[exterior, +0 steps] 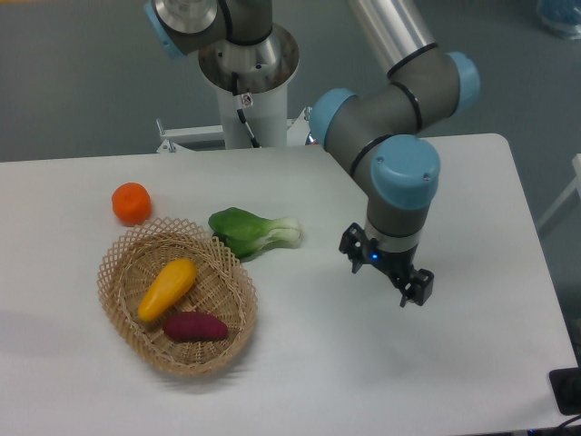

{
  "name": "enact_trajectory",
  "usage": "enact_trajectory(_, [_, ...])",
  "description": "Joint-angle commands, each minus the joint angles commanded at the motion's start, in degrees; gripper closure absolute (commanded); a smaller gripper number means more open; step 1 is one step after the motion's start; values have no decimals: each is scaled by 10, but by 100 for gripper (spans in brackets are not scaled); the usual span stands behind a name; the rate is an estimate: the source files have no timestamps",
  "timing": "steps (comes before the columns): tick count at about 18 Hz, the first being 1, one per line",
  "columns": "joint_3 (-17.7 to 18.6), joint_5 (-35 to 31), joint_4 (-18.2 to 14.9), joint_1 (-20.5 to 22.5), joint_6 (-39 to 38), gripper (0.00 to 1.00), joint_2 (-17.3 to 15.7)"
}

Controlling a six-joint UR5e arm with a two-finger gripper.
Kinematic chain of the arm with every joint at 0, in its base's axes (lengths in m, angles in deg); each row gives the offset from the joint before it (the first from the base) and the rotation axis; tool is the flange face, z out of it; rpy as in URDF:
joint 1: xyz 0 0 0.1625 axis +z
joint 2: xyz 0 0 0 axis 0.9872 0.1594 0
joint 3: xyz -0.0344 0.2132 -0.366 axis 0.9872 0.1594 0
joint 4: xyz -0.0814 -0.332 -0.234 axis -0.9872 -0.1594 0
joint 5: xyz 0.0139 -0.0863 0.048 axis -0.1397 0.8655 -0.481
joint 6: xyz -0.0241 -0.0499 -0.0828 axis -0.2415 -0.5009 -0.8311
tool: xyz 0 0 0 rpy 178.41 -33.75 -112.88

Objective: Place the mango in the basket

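1. White table [472, 182] is seen beneath everything; all the items are laid well to the left of the gripper [408, 291], which hangs over a bare stretch of it.
2. Wicker basket [123, 259], the widest item, is set far left of the gripper and slightly nearer the front edge, its open top kept unobstructed.
3. Green bok choy [250, 232] is found between basket and gripper, touching the basket's rim or just beside it.
4. Yellow mango [167, 288] is laid inside the basket, resting on its floor, so the placing is judged done.
5. Purple sweet potato [195, 326] is lodged in the basket just beside the mango, at its lower end.
6. Orange [132, 203] is left on the table beyond the basket, farthest from the gripper.
7. Nothing is held or touched by the gripper; its fingers are parted wide.
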Motion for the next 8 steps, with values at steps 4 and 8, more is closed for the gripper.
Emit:
enact_trajectory(4, [2,-2,0,3,3,0,0])
enact_trajectory(8, [4,-3,1,3,3,0,0])
